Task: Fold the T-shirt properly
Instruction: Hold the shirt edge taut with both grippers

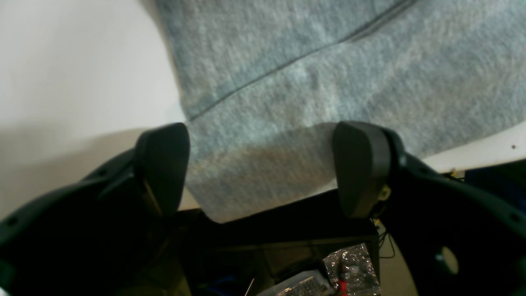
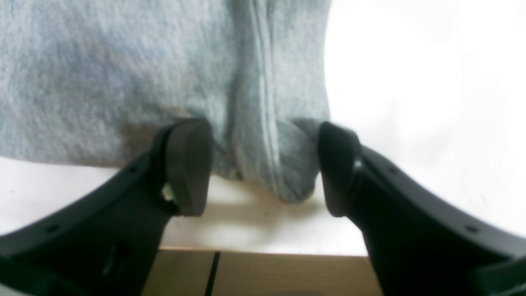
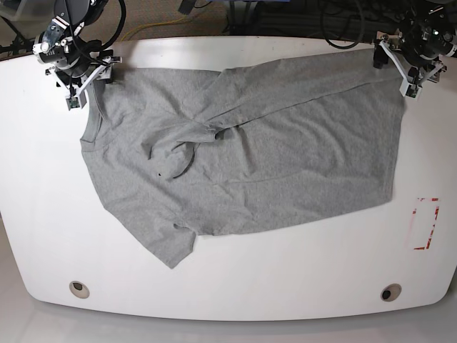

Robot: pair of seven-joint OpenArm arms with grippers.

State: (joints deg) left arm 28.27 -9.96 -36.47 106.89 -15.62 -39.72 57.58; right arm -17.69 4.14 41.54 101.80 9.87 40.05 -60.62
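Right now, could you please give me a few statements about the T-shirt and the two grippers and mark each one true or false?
1. The T-shirt lies spread on the white table. True.
2. The left gripper is clamped shut on cloth. False: it is open, with a shirt corner between its fingers.
3. The right gripper is open at a seamed shirt edge. True.
4. Both grippers work at the table's near edge. False: in the base view they sit at the far corners.
5. The shirt is neatly folded in half. False: it lies mostly open, one sleeve folded inward.
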